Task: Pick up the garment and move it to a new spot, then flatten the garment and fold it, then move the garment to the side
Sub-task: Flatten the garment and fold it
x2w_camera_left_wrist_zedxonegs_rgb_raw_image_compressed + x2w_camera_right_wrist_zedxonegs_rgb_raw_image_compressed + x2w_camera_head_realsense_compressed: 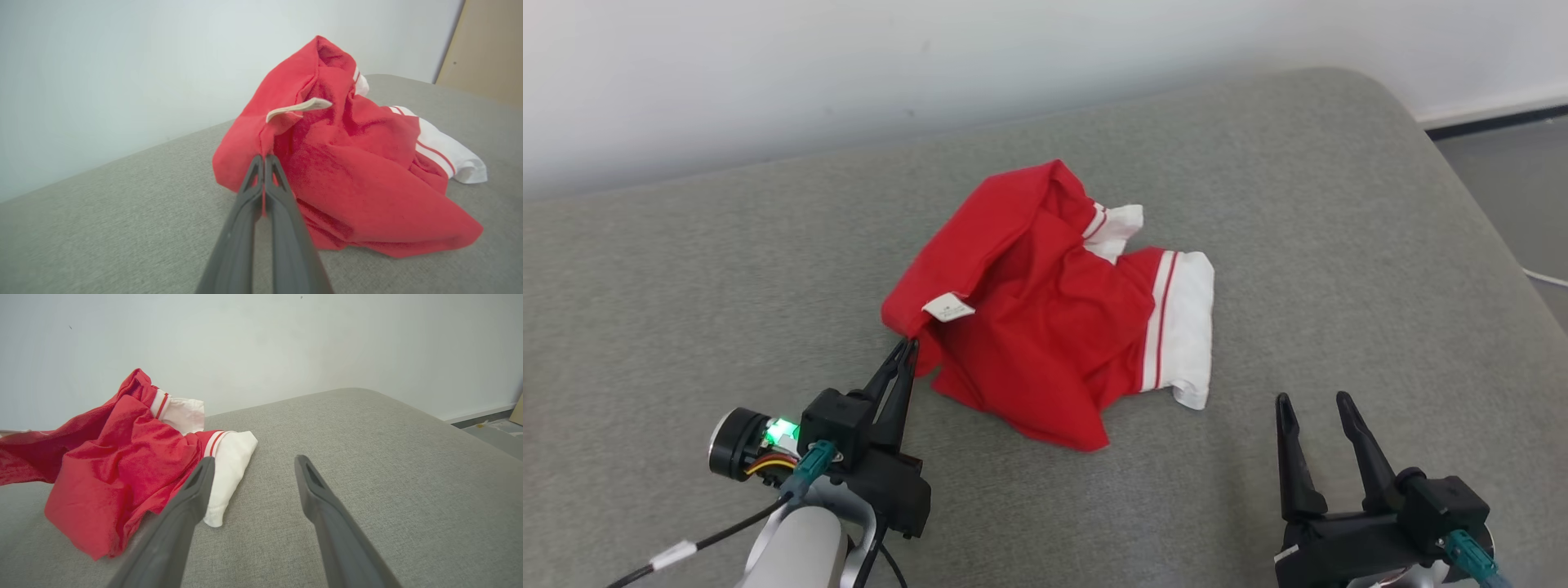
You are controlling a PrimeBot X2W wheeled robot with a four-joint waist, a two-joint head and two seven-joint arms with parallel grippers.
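We logged the red garment lying crumpled in a heap near the middle of the grey padded surface, not flat and not folded. It had white bands with red stripes on its right side. A white label stuck out at its left edge.

The left gripper was clamped on the garment. Its two fingers were pressed together on the near-left corner of the red cloth, just below the label. The left wrist view showed a sliver of red pinched between the tips. The right gripper sat with its fingers spread and nothing between them. It was held up at the near right, apart from the cloth.

The key relation was this: from the left claw, the whole heap lay ahead and to the right. Its long axis ran roughly from the pinched corner across to the white band. The left arm was clearly the nearer one, being in contact. From the right claw, the closest part was the lower corner of the white band, ahead and to the left, near but not touching.

We judged this to be the pick-up stage, with the move, flattening and fold all not yet done. A lift from that one corner would likely leave the bulk hanging and trailing to the right. The pinch looked thin, so slipping was a risk.
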